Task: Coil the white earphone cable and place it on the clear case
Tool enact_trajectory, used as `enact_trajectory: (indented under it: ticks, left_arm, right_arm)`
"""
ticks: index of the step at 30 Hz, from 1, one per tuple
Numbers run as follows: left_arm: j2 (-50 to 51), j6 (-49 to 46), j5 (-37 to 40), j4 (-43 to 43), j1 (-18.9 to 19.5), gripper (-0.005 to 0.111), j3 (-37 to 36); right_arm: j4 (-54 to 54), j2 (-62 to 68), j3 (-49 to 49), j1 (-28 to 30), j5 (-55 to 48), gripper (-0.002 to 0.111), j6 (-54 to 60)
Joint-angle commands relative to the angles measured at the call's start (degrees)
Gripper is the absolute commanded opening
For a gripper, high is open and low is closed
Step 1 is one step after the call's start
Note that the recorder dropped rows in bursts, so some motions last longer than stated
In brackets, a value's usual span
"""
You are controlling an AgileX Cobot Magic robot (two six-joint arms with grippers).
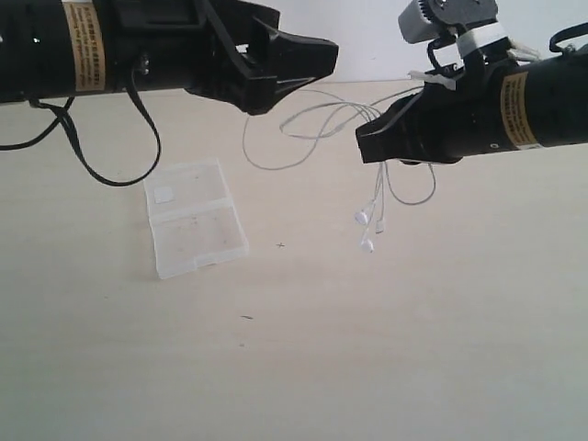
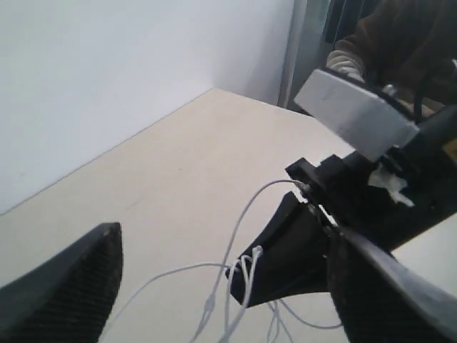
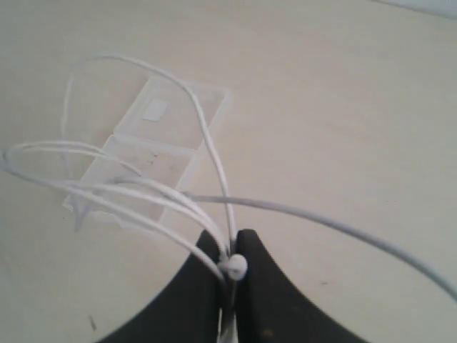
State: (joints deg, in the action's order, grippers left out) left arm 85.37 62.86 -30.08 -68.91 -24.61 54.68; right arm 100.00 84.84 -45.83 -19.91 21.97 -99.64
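Observation:
The white earphone cable [image 1: 266,167] hangs in several loose loops above the table, bunched in my right gripper [image 1: 365,147], which is shut on it. Two earbuds [image 1: 364,218] dangle below that gripper. In the right wrist view the strands [image 3: 207,141] fan out from the closed jaws of the right gripper [image 3: 230,241]. My left gripper [image 1: 294,81] is raised to the left of the loops and stands open. Its fingers [image 2: 68,282] are wide apart, with the cable [image 2: 243,214] below them and untouched. The clear case [image 1: 195,217] lies open and flat on the table, left of and below the cable, also visible as the case [image 3: 161,146].
A thick black arm cable [image 1: 110,165] droops from the left arm near the case. The beige table [image 1: 367,349] ends at a white wall [image 1: 367,37] behind. A person [image 2: 400,36] sits beyond the table's far end.

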Motion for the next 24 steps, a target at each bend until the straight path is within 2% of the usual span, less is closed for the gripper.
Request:
enact_trajectory:
  ticks: [1, 7, 11, 14, 19, 24]
  left_arm:
    - [-3.5, 0.2, 0.0, -2.2, 0.1, 0.076, -0.1]
    - [-6.6, 1.3, -1.4, -2.8, 0.3, 0.076, -1.9]
    - [-8.1, -0.1, -8.7, -2.3, 2.9, 0.076, -4.9]
    - [-8.8, 0.0, -13.8, -1.7, 6.0, 0.076, -7.0]
    - [-9.1, 0.4, -24.3, -1.2, 12.2, 0.076, -9.7]
    - [-9.1, 0.4, -31.7, -1.0, 16.3, 0.076, -12.0]
  right_arm:
    - [-0.1, 0.0, -0.4, -0.1, -9.6, 0.0, 2.8]
    - [-0.1, 0.0, -0.4, -0.1, -37.6, 0.0, 2.5]
    - [-0.1, 0.0, -0.6, -0.1, -44.1, 0.0, -1.1]
    - [-0.1, 0.0, -1.7, -0.1, -41.8, 0.0, -1.2]
    - [-0.1, -0.2, -4.0, -0.1, -27.5, 0.0, -0.9]
    - [-0.1, -0.1, -7.2, -0.1, -26.8, 0.0, 0.5]
